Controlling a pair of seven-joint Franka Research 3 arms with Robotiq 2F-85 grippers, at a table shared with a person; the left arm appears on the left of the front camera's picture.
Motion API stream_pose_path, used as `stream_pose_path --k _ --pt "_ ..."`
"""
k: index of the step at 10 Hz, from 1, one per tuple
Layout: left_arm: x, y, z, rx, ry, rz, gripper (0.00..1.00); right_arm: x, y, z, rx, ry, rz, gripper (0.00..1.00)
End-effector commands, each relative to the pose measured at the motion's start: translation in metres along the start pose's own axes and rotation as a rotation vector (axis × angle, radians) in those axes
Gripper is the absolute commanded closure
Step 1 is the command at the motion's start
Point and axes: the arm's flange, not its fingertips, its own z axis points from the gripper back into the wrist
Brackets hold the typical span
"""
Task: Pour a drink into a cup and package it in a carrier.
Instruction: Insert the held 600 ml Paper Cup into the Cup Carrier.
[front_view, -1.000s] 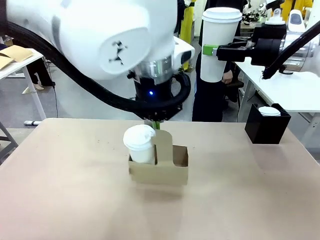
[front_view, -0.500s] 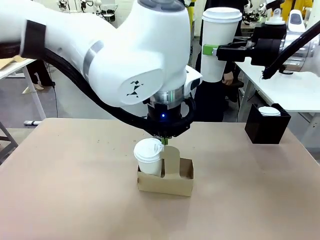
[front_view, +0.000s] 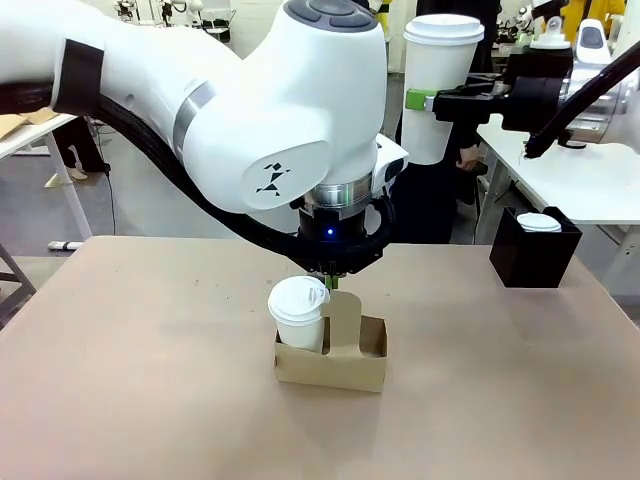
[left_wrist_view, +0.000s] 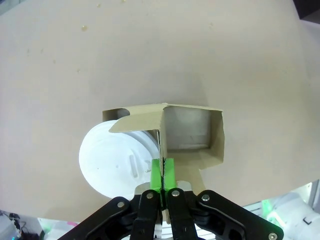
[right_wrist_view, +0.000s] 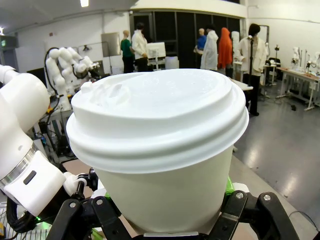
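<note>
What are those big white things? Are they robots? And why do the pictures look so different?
Yes, they are two robot arms, each ending in a gripper, a kind of two-finger hand. One picture is taken from between the arms, looking across the table. The other two come from little cameras on the wrists, looking along the fingers. On the table stands a brown cardboard carrier with a lidded white cup in one pocket; the other pocket is empty. The left gripper pinches the carrier's upright handle. The right gripper holds a second lidded cup up in the air. A black box stands at the far right.
</note>
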Motion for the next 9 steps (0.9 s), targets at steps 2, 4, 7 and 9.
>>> stream_pose_path --k 2,4,7,9 --pt "-0.002 0.003 0.000 0.001 0.003 0.002 0.98 0.002 0.001 -0.001 0.003 -0.007 0.001 0.19" --pt "0.003 0.013 0.008 -0.072 0.017 -0.020 0.42 0.002 0.001 -0.001 0.003 -0.007 0.001 0.19" --pt "0.010 0.048 0.056 -0.193 0.006 -0.094 0.00 0.001 -0.029 -0.004 0.157 0.062 -0.108 0.19" --pt "0.006 0.078 0.089 -0.237 -0.047 -0.232 0.00 -0.014 -0.044 -0.009 0.284 0.065 -0.110 0.19"
